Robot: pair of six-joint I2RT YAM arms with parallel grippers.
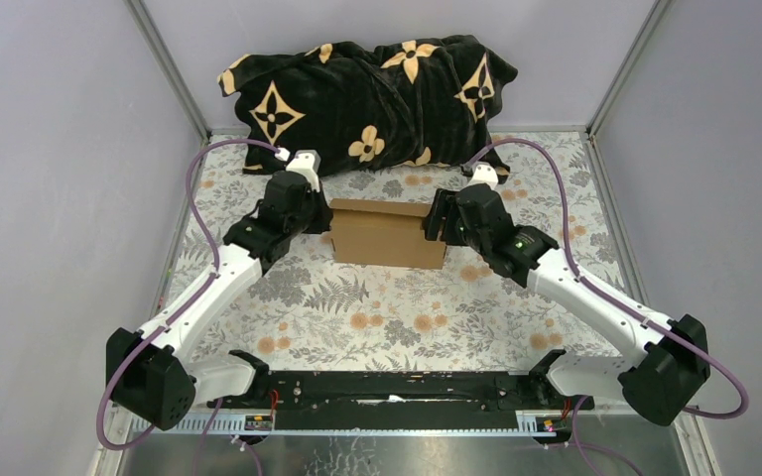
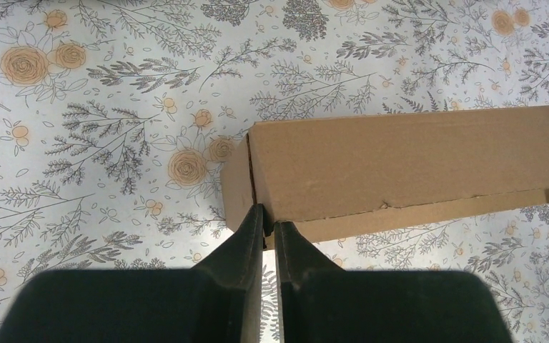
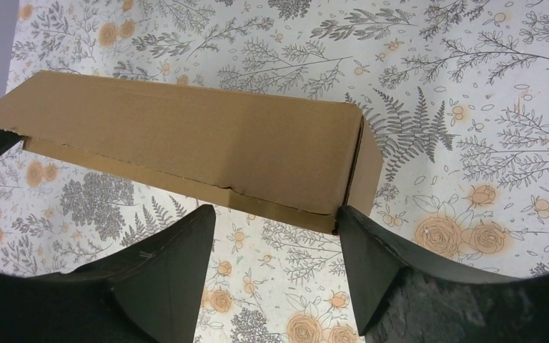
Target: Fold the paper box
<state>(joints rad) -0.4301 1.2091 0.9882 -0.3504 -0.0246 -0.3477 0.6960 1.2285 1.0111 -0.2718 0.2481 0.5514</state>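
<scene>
top view: box [image 1: 387, 235] ends hiding behind tools | left tool [image 2: 267, 223] apparently pinching its corner | right tool [image 3: 277, 209] gaping open | brown seam lifting

Open table [image 1: 357, 317] nearside of paper box [image 1: 389, 238]; farside blocked by blanket [image 1: 367, 94]; ends flanked by left claw [image 1: 325, 216], right claw [image 1: 437, 230].

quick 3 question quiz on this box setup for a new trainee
1. True or false: the right gripper is open.
2. What lies beyond the box, away from the arm bases? A) a patterned blanket B) a bowl C) a bottle
3. Fill in: seen from above, the left gripper is at the box's ___ end.
Key: 1 true; 2 A; 3 left.
</scene>
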